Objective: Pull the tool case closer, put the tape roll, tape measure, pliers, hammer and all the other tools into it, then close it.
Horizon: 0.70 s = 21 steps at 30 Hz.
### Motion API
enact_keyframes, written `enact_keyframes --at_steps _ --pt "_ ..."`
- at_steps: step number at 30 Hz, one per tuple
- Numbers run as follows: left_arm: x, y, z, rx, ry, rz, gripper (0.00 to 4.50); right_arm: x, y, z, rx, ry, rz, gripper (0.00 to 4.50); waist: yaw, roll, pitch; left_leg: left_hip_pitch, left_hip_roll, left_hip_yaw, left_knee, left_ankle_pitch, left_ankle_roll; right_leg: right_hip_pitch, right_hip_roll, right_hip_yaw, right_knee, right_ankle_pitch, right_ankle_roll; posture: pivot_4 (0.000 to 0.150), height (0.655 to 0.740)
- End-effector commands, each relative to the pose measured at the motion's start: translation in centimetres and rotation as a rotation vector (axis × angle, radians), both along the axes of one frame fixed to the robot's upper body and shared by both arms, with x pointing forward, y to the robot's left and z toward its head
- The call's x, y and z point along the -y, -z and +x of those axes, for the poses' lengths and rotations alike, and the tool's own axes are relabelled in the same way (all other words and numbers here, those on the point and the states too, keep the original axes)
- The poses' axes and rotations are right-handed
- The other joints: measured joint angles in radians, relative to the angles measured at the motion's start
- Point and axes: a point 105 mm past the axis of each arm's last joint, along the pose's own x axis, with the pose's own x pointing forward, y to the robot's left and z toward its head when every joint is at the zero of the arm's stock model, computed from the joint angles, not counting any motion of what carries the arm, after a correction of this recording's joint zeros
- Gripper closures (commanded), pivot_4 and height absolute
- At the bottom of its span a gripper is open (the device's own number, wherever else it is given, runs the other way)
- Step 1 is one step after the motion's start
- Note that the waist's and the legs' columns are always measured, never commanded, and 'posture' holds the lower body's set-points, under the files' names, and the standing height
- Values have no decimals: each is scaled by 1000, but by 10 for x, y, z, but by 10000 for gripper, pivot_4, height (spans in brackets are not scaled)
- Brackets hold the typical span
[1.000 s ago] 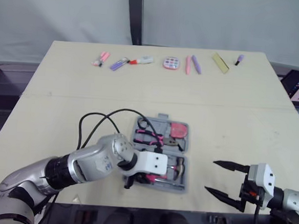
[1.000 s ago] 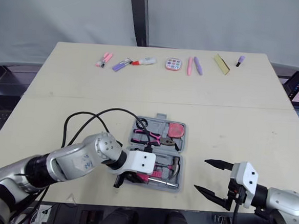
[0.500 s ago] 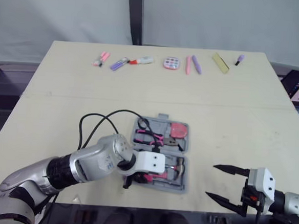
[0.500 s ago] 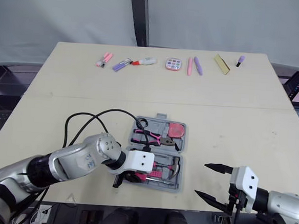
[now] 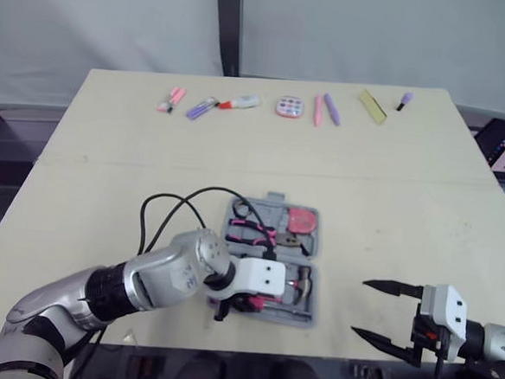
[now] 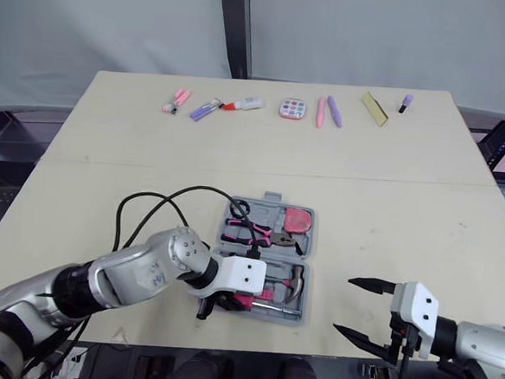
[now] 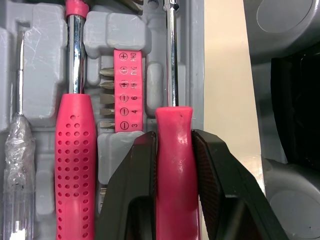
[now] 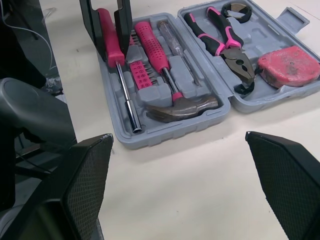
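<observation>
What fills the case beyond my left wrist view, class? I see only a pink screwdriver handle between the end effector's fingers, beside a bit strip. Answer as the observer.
Observer: The half of the case away from your pink screwdriver holds pliers and a tape measure.
Operator: Where is the other arm?
Observer: The right end effector hovers open to the case's right, touching nothing.

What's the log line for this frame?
left gripper: shut on pink screwdriver in tool case | right gripper: open, right of tool case | tool case: open
</observation>
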Motion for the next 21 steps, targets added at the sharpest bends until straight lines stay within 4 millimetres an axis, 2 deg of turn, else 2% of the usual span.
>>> enact_keyframes --at_steps 1,14,16,18,21 --pt "1 -2 0 11 16 -1 39173 0 -9 0 39 -2 -2 0 1 0 0 0 0 0 0 0 0 0 0 0 0 0 0 1500 7400" --pt "1 1 -2 -10 11 2 39173 -2 -9 2 45 8 13 0 1 0 0 0 0 0 0 0 0 0 0 0 0 0 0 1500 7400" --pt "1 -1 -3 -28 -3 -5 28743 -2 -9 2 45 10 13 0 1 0 0 0 0 0 0 0 0 0 0 0 0 0 0 1500 7400" --pt "1 -5 -3 -42 -17 -22 21564 -1 -8 2 45 11 14 0 1 0 0 0 0 0 0 0 0 0 0 0 0 0 0 1500 7400" --pt "2 -14 -6 -104 -60 -68 7208 -2 -8 3 46 13 16 0 1 0 0 0 0 0 0 0 0 0 0 0 0 0 0 1500 7400"
